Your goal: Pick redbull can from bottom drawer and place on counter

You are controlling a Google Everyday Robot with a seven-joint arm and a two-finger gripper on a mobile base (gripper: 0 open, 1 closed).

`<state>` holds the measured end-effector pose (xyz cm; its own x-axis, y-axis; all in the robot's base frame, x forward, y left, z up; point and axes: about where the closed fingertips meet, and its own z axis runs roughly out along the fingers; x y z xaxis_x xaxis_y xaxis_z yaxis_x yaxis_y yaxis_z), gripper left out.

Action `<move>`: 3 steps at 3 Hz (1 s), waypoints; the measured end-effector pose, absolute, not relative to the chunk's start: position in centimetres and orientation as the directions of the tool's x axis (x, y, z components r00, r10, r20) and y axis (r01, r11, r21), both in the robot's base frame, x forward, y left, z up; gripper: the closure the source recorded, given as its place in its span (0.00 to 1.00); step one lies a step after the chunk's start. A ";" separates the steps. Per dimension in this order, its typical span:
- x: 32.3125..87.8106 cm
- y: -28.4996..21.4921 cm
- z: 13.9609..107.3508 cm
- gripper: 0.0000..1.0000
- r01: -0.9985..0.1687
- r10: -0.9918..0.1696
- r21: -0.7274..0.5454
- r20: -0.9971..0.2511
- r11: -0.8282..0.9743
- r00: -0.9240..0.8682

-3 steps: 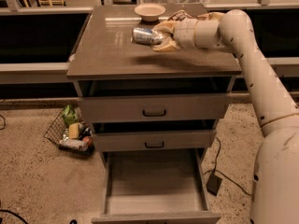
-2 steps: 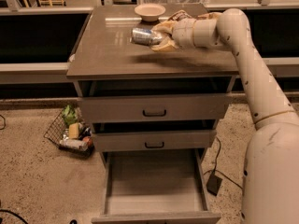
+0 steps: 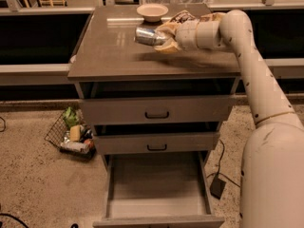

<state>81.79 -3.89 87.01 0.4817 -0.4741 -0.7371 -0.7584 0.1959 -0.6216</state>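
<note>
Gripper was opening around the redbull can, with the can tipped sideways just above the counter near its 12 o'clock edge. A tan bowl sat near the can at its 12 o'clock. Down at 6 o'clock, the bottom drawer stood pulled open, bare grey floor showing.

Lab: drawer cabinet, speckled floor; pincer above counter.

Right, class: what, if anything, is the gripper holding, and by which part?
The gripper is opening to let go of the redbull can at the end nearest the arm. The can lies sideways above the counter, its other end sticking out free.
</note>
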 end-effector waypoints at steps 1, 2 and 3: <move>82.1 -4.1 86.8 0.15 -0.764 -0.478 -0.613 -0.742 0.200 0.470; 82.3 -4.3 86.9 0.00 -0.768 -0.483 -0.608 -0.745 0.204 0.461; 82.3 -4.3 86.9 0.00 -0.768 -0.483 -0.608 -0.745 0.204 0.461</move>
